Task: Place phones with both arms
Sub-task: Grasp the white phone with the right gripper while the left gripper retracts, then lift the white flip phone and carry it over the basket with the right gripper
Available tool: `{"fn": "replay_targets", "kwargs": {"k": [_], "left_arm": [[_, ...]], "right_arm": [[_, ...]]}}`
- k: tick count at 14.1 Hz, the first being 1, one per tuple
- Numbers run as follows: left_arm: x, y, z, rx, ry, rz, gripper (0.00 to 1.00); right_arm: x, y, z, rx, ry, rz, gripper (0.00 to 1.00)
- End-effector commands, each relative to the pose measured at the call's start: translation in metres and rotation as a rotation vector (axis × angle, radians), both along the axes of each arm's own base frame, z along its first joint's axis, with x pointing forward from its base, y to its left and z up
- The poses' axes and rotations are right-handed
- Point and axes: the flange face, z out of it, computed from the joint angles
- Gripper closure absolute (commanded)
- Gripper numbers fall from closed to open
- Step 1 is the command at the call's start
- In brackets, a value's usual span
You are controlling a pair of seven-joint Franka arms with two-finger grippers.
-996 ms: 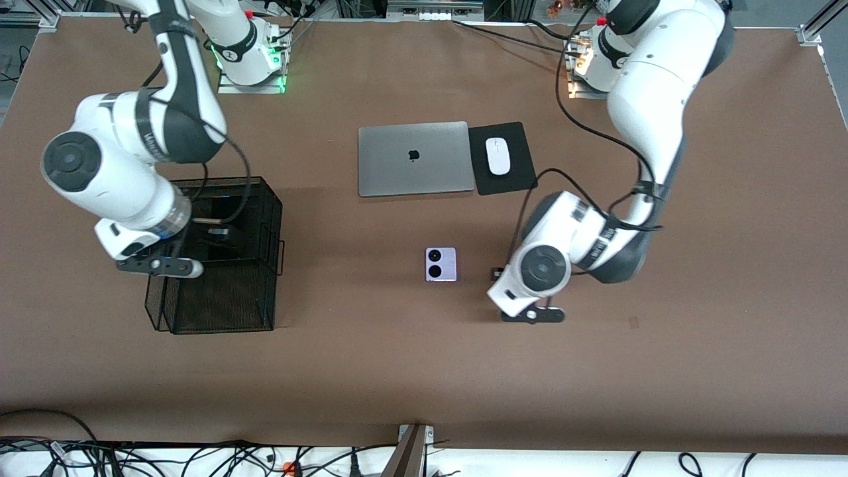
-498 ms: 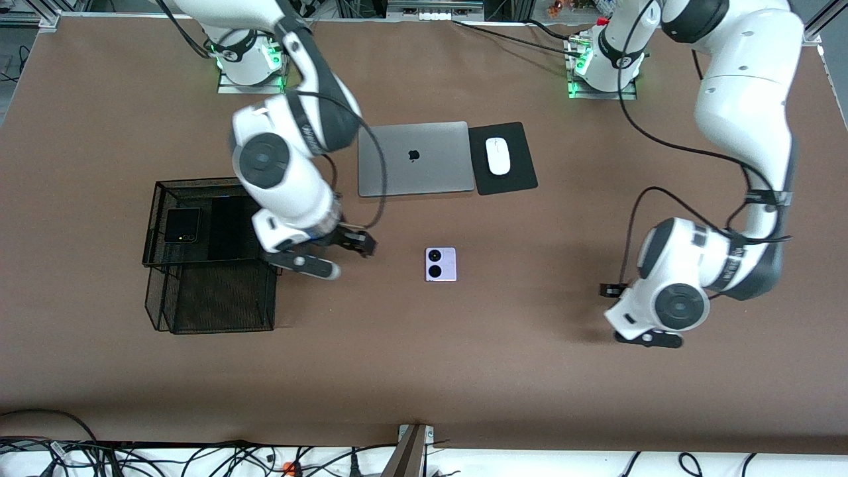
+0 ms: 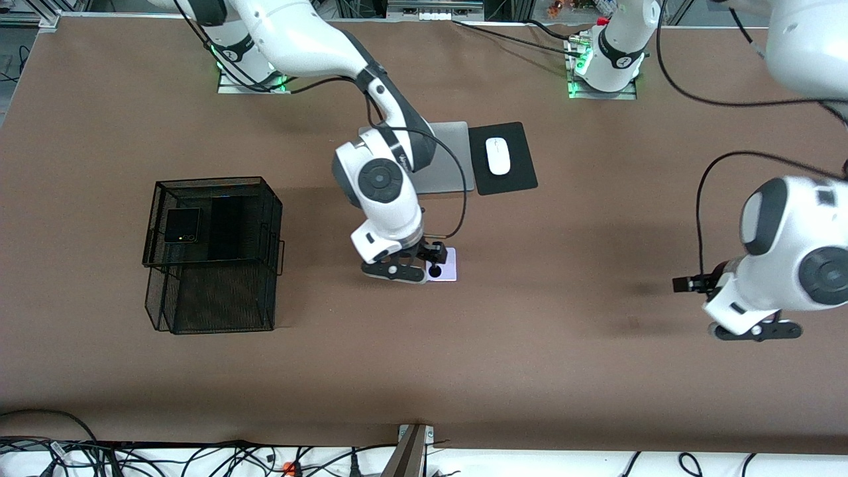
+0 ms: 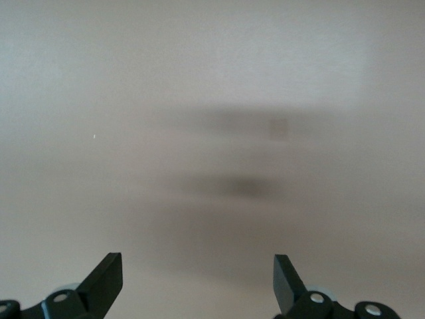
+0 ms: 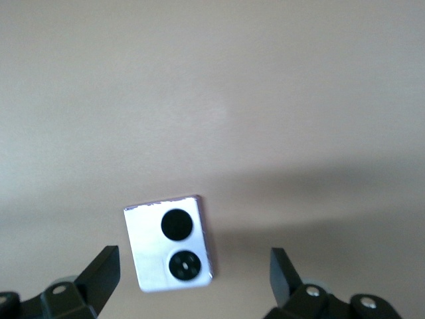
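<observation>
Fingers spread, empty on both grippers | right gripper (image 3: 429, 264) over lilac phone (image 3: 448, 266) mid-table; left gripper (image 3: 732, 306) moves away | step: approach | next: descend, straddle, close

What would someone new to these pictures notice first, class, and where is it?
First, the right gripper, open, over the lilac-white phone on the brown table, nearer the front camera than the silver laptop. Next, the black mesh basket at the right arm's end, holding two black phones. The left gripper moves away, open, over bare table.
</observation>
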Motion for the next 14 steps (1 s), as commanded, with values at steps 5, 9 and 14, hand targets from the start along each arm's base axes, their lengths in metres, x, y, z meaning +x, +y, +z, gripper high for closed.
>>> {"fn": "replay_targets", "kwargs": {"k": [5,9,14], "left_arm": [[-0.058,0.019,0.14,-0.174,-0.114,0.028,0.0],[-0.071,0.027,0.17,-0.16,-0.151,0.026,0.0],[-0.078,0.024,0.188,-0.148,-0.157,0.037,0.0]], "right_arm": [[-0.001,0.03,-0.044,0.003,-0.147,0.065,0.0],[-0.012,0.044,-0.042,-0.022,-0.191,0.131,0.0],[-0.027,0.057,-0.071,-0.054,-0.215,0.182,0.0]]}}
